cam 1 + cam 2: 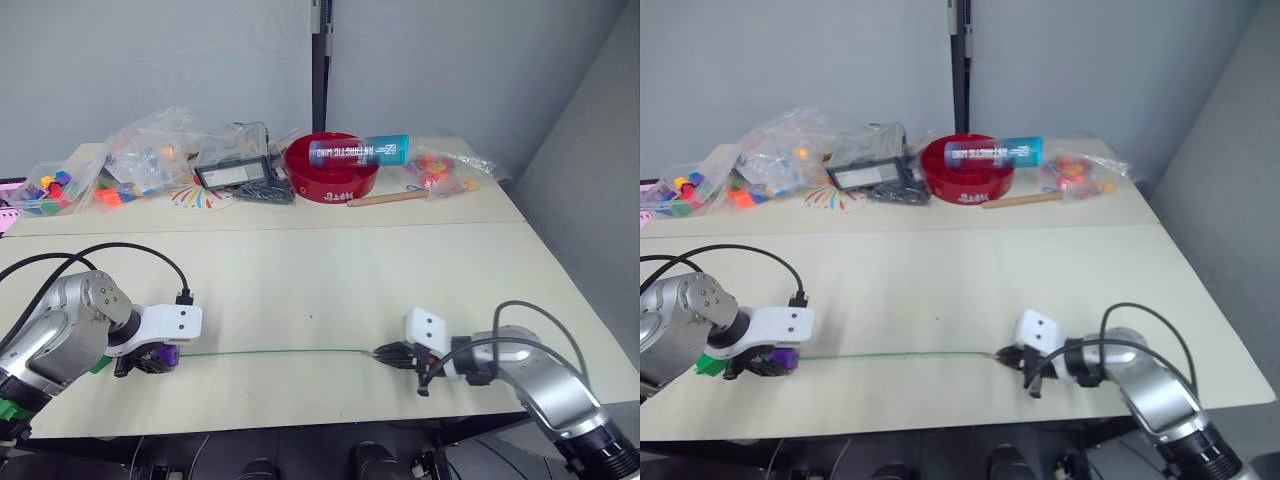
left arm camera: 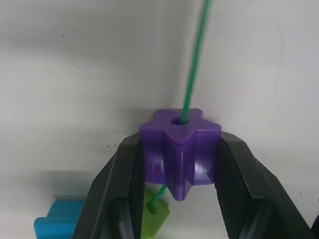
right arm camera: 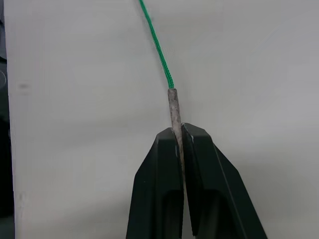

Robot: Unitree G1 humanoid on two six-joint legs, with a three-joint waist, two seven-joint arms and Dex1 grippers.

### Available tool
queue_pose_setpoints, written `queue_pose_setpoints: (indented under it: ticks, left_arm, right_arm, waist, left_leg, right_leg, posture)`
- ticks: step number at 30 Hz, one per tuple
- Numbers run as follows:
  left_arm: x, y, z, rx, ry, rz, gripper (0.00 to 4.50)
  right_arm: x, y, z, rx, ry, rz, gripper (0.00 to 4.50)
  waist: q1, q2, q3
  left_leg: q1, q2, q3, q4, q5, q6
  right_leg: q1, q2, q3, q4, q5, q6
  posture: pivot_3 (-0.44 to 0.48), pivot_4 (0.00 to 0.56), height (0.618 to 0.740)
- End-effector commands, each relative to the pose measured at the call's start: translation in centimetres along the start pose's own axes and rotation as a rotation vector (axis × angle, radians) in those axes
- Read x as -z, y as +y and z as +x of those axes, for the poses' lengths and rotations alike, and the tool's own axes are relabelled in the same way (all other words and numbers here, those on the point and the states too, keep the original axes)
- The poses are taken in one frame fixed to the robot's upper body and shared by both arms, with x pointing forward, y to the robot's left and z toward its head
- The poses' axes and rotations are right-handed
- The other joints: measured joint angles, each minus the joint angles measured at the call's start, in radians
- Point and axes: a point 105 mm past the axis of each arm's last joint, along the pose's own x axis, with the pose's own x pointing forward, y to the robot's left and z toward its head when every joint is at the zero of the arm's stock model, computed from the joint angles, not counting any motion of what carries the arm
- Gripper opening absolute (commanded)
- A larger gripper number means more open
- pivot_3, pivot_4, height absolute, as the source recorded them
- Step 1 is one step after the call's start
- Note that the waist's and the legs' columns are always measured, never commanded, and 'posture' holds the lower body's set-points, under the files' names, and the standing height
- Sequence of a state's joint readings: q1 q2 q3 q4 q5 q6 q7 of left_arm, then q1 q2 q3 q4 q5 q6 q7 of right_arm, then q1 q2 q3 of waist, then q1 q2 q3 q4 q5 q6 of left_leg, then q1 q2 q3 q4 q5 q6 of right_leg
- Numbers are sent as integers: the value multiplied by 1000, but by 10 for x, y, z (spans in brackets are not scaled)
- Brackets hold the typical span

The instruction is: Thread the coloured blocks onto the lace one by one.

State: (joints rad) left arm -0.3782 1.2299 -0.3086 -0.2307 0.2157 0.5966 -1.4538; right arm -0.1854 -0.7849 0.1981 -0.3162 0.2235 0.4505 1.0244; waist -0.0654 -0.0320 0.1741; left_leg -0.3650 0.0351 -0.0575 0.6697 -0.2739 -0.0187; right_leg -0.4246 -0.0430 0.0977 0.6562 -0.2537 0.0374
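**Purple block held on the lace, tip pinched at the far end**

Left gripper point(image 2: 180, 199) is seen clamped on a purple block point(image 2: 180, 152), its two black fingers point(image 2: 124, 194) pressed against the block's sides. The lace point(image 1: 270, 352) is passed through the block's centre hole and emerges on the other side, where its green end is seen just beside a lime green block point(image 2: 158, 219). A light blue block point(image 2: 57, 230) lies near the left gripper on the table point(image 1: 320, 280).

From the purple block the lace is stretched almost straight across the table to the right gripper point(image 3: 179, 137), whose fingers are closed on the pale stiff tip point(image 3: 173, 107); the green cord is seen joining that tip just ahead of the fingertips.

One purple block is judged to be threaded. Whether the lime green block is also on the lace cannot be told. The light blue block appears not yet threaded, and the remaining blocks are not made out clearly near the left gripper, so most of the task is judged to be left.
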Motion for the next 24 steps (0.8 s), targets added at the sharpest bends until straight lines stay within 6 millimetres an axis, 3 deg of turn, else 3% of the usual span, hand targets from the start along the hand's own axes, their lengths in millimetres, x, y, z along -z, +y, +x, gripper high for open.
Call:
queue_pose_setpoints:
  ticks: [1, 8, 17, 24]
  left_arm:
    - [2, -6, 6, 39, 13, 27, 1388]
    - [8, -4, 10, 22, 25, 40, 1388]
    - [24, -3, 13, -18, 55, -13, 1388]
    - [16, -5, 11, -36, 28, -7, 1388]
  right_arm:
    - [7, -9, -21, 46, 19, 18, 0]
    - [28, -14, -46, 112, 78, 59, 0]
    - [41, -29, -66, 176, 131, 63, 0]
    - [47, -40, -71, 207, 163, 51, 0]
  waist:
    - [0, 0, 0]
    - [1, 1, 0]
    - [-5, 3, -2]
    - [-6, 3, -2]
  left_leg:
    - [0, 0, 0, 0, 0, 0]
    - [2, 0, 1, 0, 0, 0]
    - [9, 0, 3, -1, 0, 0]
    - [11, 0, 4, -1, 0, 0]
  right_leg:
    - [0, 0, 0, 0, 0, 0]
    - [2, 0, 1, 0, 0, 0]
    - [6, 0, 3, 1, -2, 3]
    - [7, 1, 5, 3, -3, 6]
  posture:
    - [0, 150, 740]
    - [0, 150, 740]
    - [0, 150, 740]
    - [0, 150, 740]
